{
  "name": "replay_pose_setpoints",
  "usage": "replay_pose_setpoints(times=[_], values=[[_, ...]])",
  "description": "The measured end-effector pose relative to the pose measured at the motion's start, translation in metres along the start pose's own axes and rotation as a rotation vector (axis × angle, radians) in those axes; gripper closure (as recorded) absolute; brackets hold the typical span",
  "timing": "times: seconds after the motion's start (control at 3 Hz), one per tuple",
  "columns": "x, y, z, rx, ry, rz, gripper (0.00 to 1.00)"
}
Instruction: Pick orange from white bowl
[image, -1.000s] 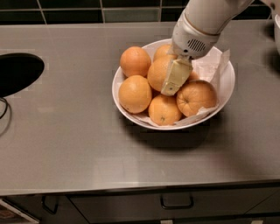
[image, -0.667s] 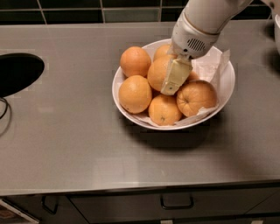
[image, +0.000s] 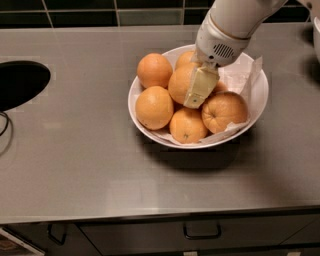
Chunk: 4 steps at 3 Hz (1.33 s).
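Observation:
The white bowl (image: 258, 93) stands on the steel counter, right of centre, lined with crinkled white paper (image: 240, 75). It holds several oranges: one at the back left (image: 155, 70), one at the left (image: 154, 107), one at the front (image: 187, 125), one at the right (image: 224, 111) and one in the middle (image: 179, 82). My gripper (image: 196, 92) reaches down into the bowl from the upper right. Its cream tip lies against the right side of the middle orange, between it and the right orange. The arm hides part of the back of the bowl.
A dark round opening (image: 20, 82) is set in the counter at the far left, with a thin cable (image: 4, 125) beside it. A sliver of another white bowl (image: 317, 30) shows at the right edge. Drawers with handles (image: 201, 232) run below the counter's front edge.

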<state>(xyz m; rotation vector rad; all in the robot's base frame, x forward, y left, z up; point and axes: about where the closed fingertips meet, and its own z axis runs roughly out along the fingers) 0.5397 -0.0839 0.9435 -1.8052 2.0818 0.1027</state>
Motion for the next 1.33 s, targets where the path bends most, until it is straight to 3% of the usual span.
replay_pose_setpoints(times=[0.33,1.0,1.33], values=[[-0.006,0.001,-0.022,0.041,-0.011,-0.015,1.00],[-0.029,0.003,-0.097,0.172,-0.079,-0.057,1.00],[-0.029,0.003,-0.098,0.173,-0.079,-0.057,1.00]])
